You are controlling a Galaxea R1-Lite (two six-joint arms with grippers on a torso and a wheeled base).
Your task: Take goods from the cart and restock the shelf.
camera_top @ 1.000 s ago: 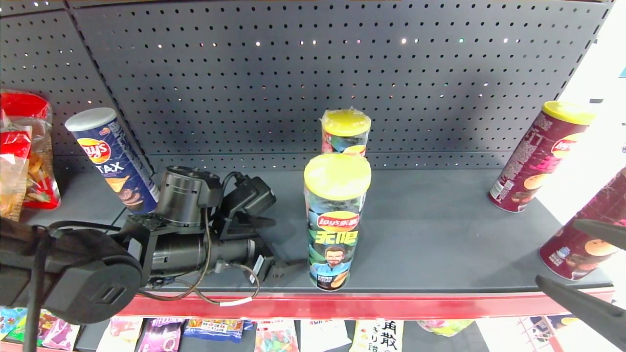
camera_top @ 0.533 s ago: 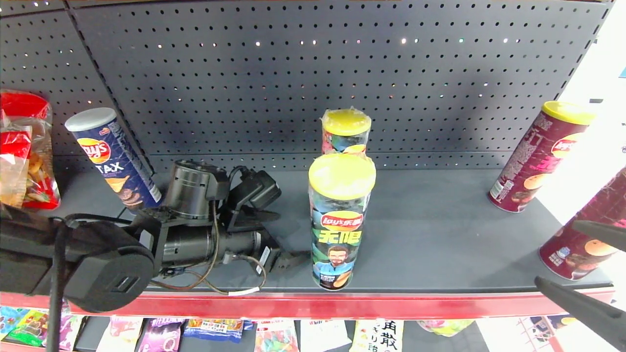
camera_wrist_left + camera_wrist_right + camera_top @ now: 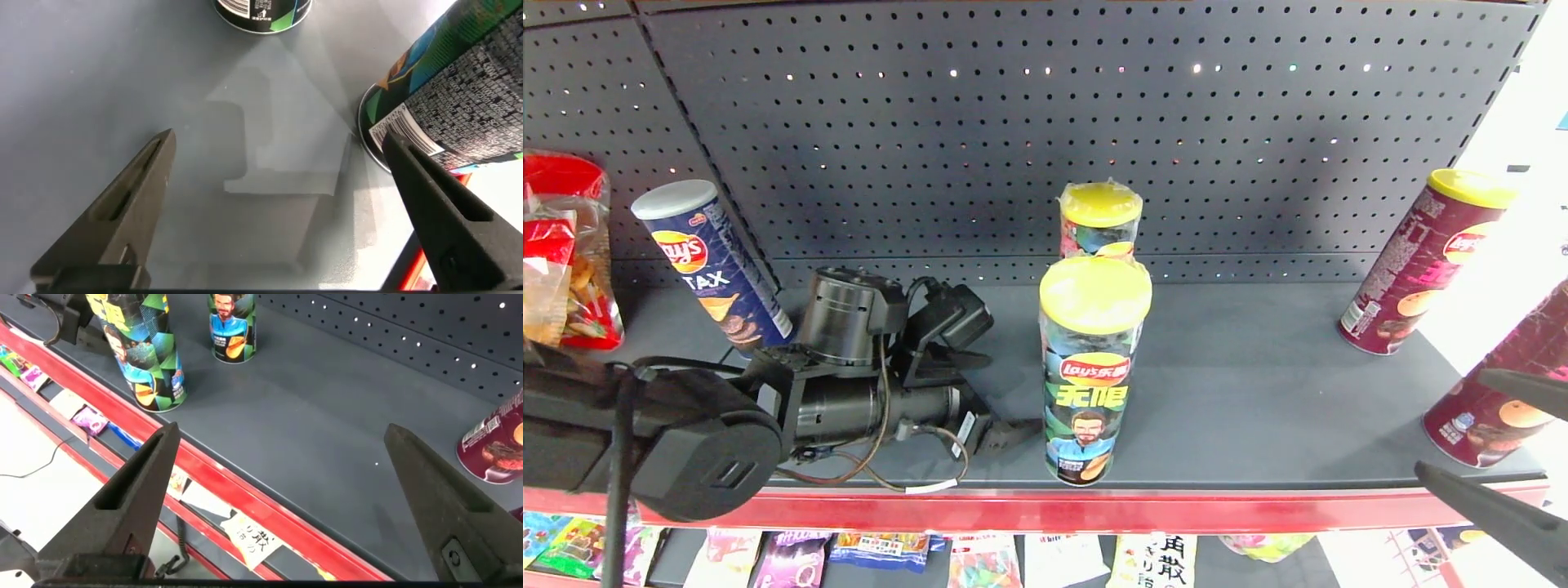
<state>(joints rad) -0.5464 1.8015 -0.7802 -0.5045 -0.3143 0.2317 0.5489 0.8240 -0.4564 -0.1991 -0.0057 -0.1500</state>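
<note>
- Shelf (image 3: 1241,392): grey board with a red front edge (image 3: 1094,510) and a perforated grey back panel (image 3: 1013,122).
- Front green can (image 3: 1090,367): tall chip tube with a yellow lid. It stands upright near the front edge, about the middle of the shelf.
- Rear green can (image 3: 1100,219): same kind, upright, directly behind the first and close to the back panel. The two stand apart.
- Left gripper (image 3: 1013,429): low over the shelf board, to the left of the front green can (image 3: 466,90). From the wrist, the gripper (image 3: 282,204) is spread wide and holds nothing, with bare board between its fingers. One finger (image 3: 441,212) sits just beside the can's base; whether it touches cannot be told. The rear green can (image 3: 261,10) lies farther in.
- Right gripper (image 3: 1503,445): at the shelf's right end, out past the front edge. From the wrist, the gripper (image 3: 286,498) is wide apart and empty, above the red edge (image 3: 245,490).
- Blue can (image 3: 715,269): white lid, at the left of the shelf, behind the left arm.
- Far maroon can (image 3: 1425,261): yellow lid, right side, toward the back.
- Near maroon can (image 3: 1494,392): at the right end, near the front edge.
- Red snack bag (image 3: 560,245): far left end.
- Snack packets (image 3: 980,559): on the level below.
</note>
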